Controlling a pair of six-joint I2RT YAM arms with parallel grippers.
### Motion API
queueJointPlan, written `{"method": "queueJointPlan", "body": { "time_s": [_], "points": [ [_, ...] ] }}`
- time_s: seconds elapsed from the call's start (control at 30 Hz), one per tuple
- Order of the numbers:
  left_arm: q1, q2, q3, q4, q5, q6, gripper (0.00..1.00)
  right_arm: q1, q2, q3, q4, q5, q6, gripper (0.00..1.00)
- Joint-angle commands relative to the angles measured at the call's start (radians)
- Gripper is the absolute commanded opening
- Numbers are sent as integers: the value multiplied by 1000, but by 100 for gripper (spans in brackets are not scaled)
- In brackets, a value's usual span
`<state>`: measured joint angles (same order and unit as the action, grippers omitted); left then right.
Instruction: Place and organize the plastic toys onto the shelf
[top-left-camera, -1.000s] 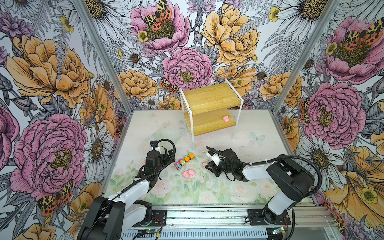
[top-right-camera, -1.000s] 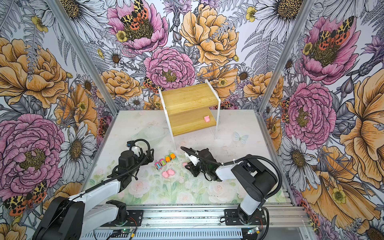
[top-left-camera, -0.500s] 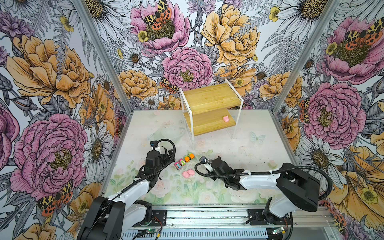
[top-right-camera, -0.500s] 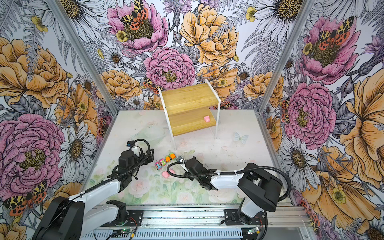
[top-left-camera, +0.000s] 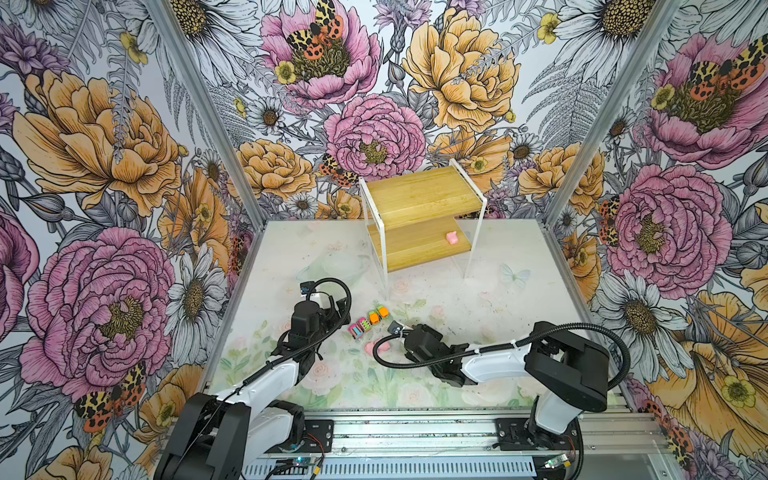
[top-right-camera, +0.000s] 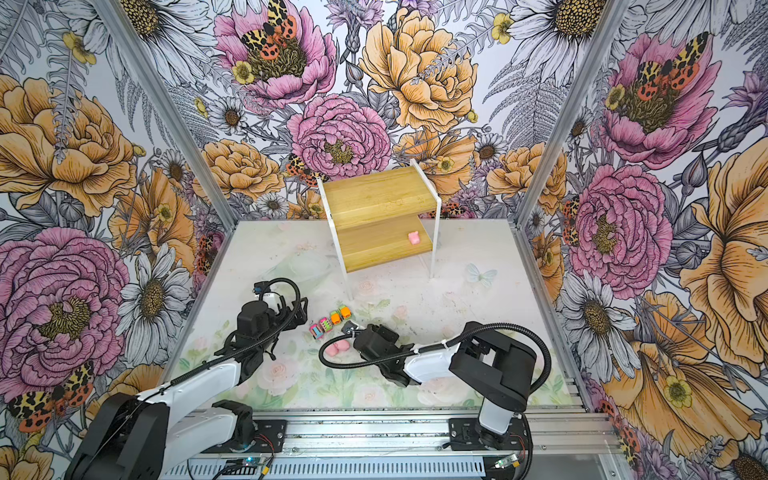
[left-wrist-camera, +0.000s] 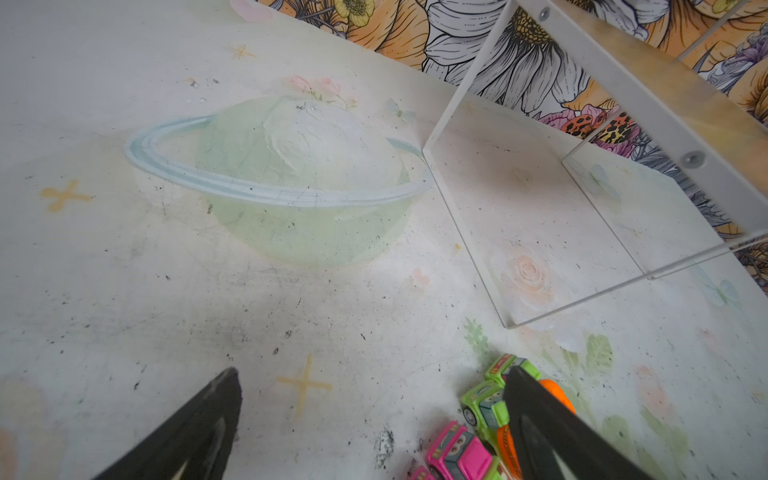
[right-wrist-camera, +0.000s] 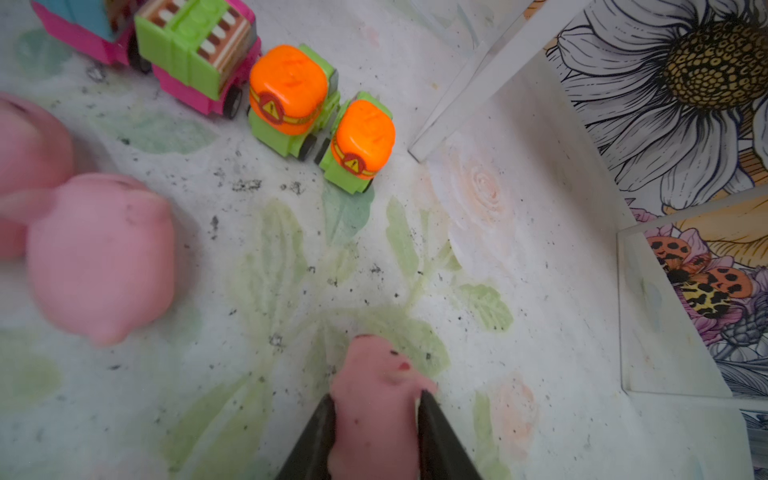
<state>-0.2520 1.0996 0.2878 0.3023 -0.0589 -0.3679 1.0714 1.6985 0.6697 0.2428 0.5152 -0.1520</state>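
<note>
Right hand (right-wrist-camera: 376, 395) is closed on a pink pig, the gripped pig (right-wrist-camera: 374, 365): one black finger (right-wrist-camera: 320, 432) on each flank, snout poking out past the tips. Can't tell if it's lifted or resting on the table (right-wrist-camera: 519, 291). In both top views this hand is hidden under its own wrist block, so only the wrist camera shows the grip. Two loose pigs (right-wrist-camera: 99, 257) (right-wrist-camera: 25, 166) lie touching each other on the table, just beside the right hand on the side toward the left hand; they are blurred in the wrist view. Ahead of the right hand, also on the left hand's side, four cars stand wheels-down in a close-packed diagonal row. The two orange-and-green cars (right-wrist-camera: 361, 141) (right-wrist-camera: 286, 95) are nearest, then the two pink cars (right-wrist-camera: 195, 45) (right-wrist-camera: 75, 25). Left hand (left-wrist-camera: 372, 374) is wide open, bare table and part of the car row showing between its fingers. The car row sits partly behind one finger, on the side toward the right hand. Further ahead of both hands, the shelf (top-left-camera: 419, 199) stands at the back of the table near the floral wall (top-left-camera: 374, 83). Its nearest white leg is just past the last orange-and-green car. One more pig, the shelf pig (top-left-camera: 451, 237), sits on the lower board near the end on the right hand's side.
</note>
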Motion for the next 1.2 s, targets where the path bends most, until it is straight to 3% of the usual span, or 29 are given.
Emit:
{"method": "queueJointPlan", "body": {
  "time_s": [0.0,0.37,0.5,0.57,0.7,0.97,1.17],
  "points": [
    [10,0,13,3,6,-6,99,14,-16,-13,13,-8,17,35],
    [9,0,13,4,7,-5,99,11,-61,-42,3,-73,93,32],
    [10,-4,10,4,8,-5,99,-127,-209,-109,42,-315,240,39],
    [9,-7,8,6,8,-5,99,-193,-278,-145,62,-365,286,42],
    [10,-5,8,8,10,-5,99,-316,-333,-158,37,-491,316,34],
    [10,-2,12,6,21,-4,99,-359,-184,-90,-1,-674,344,20],
    [10,-1,12,1,21,-5,99,-338,-96,-69,28,-679,348,18]
  ]
}}
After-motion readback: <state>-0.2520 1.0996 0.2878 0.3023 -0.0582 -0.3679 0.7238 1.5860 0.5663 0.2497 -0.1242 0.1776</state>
